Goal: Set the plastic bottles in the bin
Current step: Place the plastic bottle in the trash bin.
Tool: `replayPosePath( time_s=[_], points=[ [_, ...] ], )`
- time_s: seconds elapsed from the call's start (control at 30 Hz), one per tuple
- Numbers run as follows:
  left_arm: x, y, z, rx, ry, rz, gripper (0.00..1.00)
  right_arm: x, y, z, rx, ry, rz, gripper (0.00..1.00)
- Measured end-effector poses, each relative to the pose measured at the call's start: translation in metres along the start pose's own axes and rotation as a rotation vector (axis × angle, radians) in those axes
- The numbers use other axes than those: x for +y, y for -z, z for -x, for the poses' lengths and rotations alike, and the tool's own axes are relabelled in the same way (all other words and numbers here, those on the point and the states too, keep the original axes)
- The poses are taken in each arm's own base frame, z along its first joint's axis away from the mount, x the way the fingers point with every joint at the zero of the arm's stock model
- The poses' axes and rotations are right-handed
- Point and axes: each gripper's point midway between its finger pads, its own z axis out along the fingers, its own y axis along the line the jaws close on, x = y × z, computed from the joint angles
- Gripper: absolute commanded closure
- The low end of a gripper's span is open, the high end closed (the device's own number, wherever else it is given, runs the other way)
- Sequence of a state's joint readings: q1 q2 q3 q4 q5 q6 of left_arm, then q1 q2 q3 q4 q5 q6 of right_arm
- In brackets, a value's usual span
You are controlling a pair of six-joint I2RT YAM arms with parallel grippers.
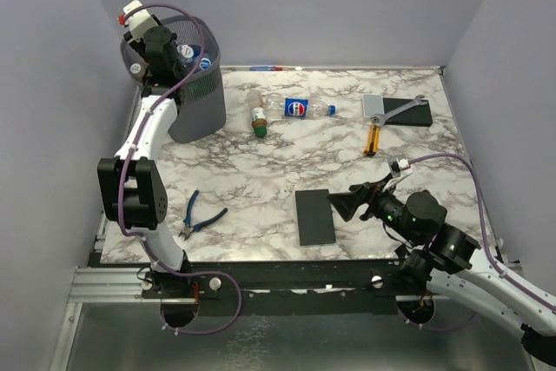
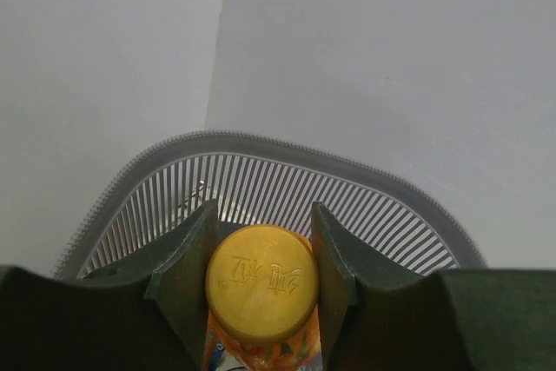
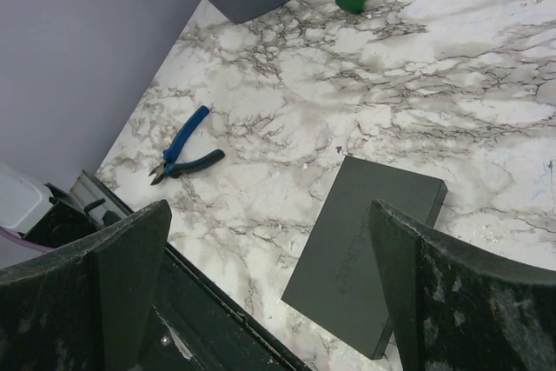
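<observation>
- The left gripper (image 2: 262,219) is clenched on an orange bottle (image 2: 261,288). Its two fingers press against opposite sides just under the yellow cap, and the bottle hangs cap-up between them.
- The bin (image 1: 198,106) stands at the far left corner of the surface (image 1: 261,171). The left wrist view shows its rounded rim and mesh wall directly beyond the held bottle, and the top view puts the left gripper above the opening.
- Inside the bin, the top view shows what look like a couple of blue-capped bottles, though they are too small to be sure of.
- An amber bottle (image 1: 256,113) with a green cap lies on its side near the far edge, close to the bin's right side, with its cap towards the near edge.
- A clear bottle (image 1: 300,109) with a blue label lies just right of the amber one, along the far edge.
- The right gripper (image 3: 269,206) hangs released with its jaws spread wide and nothing between them, well above the surface.
- A black slab (image 3: 365,249) lies flat just beyond the right gripper, near the middle of the near edge.
- Blue-handled pliers (image 1: 201,217) lie towards the near left corner.
- Near the far right corner, a wrench (image 1: 401,109) rests partly on a second slab (image 1: 413,115), and an orange utility knife lies just nearer.
</observation>
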State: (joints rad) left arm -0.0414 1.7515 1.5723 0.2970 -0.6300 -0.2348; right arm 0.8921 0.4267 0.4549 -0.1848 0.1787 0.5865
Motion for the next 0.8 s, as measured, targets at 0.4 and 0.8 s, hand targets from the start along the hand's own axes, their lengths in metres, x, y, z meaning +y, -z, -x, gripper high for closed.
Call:
replayPosePath(
  time_s=[0.4, 0.8],
  points=[
    [0.012, 0.006, -0.032, 0.080, -0.121, 0.027, 0.61, -0.005, -0.001, -0.003, 0.005, -0.001, -0.022, 0.01],
    [0.006, 0.010, -0.036, 0.136, -0.119, 0.008, 0.01, -0.009, 0.000, -0.010, 0.035, -0.013, -0.042, 0.01]
  ],
)
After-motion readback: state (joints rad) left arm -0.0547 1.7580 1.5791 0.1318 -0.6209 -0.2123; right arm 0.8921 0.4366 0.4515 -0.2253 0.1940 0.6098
